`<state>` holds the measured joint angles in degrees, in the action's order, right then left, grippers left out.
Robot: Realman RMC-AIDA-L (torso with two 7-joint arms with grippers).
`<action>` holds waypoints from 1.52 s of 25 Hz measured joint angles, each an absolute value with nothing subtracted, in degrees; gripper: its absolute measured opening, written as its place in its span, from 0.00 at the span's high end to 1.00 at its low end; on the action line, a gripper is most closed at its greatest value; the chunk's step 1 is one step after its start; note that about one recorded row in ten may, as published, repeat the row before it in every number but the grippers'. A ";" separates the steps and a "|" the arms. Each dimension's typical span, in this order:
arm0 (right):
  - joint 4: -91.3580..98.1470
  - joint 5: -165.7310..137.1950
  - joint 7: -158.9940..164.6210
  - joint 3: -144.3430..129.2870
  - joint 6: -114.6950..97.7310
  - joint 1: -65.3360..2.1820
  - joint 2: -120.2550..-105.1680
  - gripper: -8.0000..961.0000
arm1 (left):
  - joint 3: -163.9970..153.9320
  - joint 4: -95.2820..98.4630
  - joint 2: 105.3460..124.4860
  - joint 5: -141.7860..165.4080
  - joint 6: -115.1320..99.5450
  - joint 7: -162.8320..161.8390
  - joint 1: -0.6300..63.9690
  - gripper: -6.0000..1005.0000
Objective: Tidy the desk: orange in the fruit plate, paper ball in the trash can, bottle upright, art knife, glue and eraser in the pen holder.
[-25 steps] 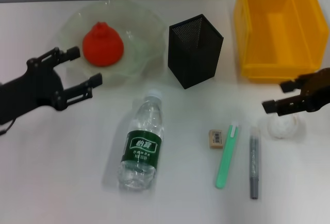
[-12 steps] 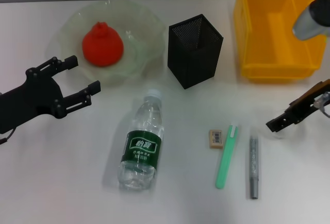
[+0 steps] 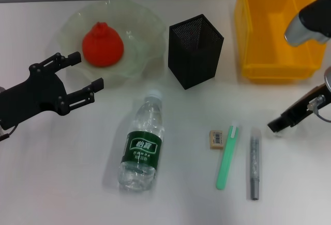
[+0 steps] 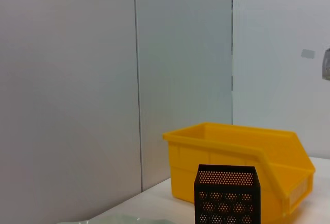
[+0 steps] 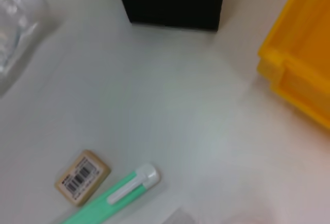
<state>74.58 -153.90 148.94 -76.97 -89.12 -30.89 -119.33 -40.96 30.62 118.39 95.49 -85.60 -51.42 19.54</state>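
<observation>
Head view: my left gripper [image 3: 77, 75] hangs open at left, just below the plate [image 3: 139, 54] holding the orange [image 3: 102, 45]; my right gripper [image 3: 282, 124] sits at the right edge, its state indeterminate, with the bottle [image 3: 140, 145] lying at lower centre and the eraser [image 3: 216, 138] beside it. Left wrist view: the holder [image 4: 227, 195] stands before the bin [image 4: 242, 157] at lower right. Right wrist view: the eraser [image 5: 82, 176] lies at lower left, the bin [image 5: 301, 59] at right, the holder [image 5: 170, 0] at top.
</observation>
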 joint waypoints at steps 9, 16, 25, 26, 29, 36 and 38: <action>91.83 -148.49 149.66 -68.09 -90.20 -27.69 -119.70 0.46 | -41.01 30.58 118.48 95.45 -85.93 -51.49 19.36 0.22; 88.78 -145.74 146.02 -62.84 -72.80 -27.70 -119.41 0.48 | -41.12 29.94 118.47 95.62 -86.19 -53.14 19.24 0.23; 75.33 -139.88 140.12 -63.45 -57.13 -27.47 -119.48 0.38 | -45.62 37.06 118.75 96.13 -87.47 -64.31 18.14 0.24; 75.43 -136.04 137.83 -63.49 -56.70 -26.27 -119.49 0.35 | -47.11 40.46 118.96 95.79 -87.40 -67.71 17.23 0.24; 75.63 -119.69 126.05 -63.38 -56.31 -21.39 -119.43 0.27 | -56.12 52.26 119.22 93.03 -83.35 -77.03 14.02 0.24; 66.05 -84.46 86.64 -64.00 -64.86 -10.18 -119.64 0.14 | -78.60 79.12 118.71 98.15 -64.09 -100.30 5.89 0.25; 59.37 -76.80 74.81 -64.07 -70.20 -8.79 -119.64 0.12 | -83.93 87.23 118.75 106.16 -60.66 -111.78 4.34 0.25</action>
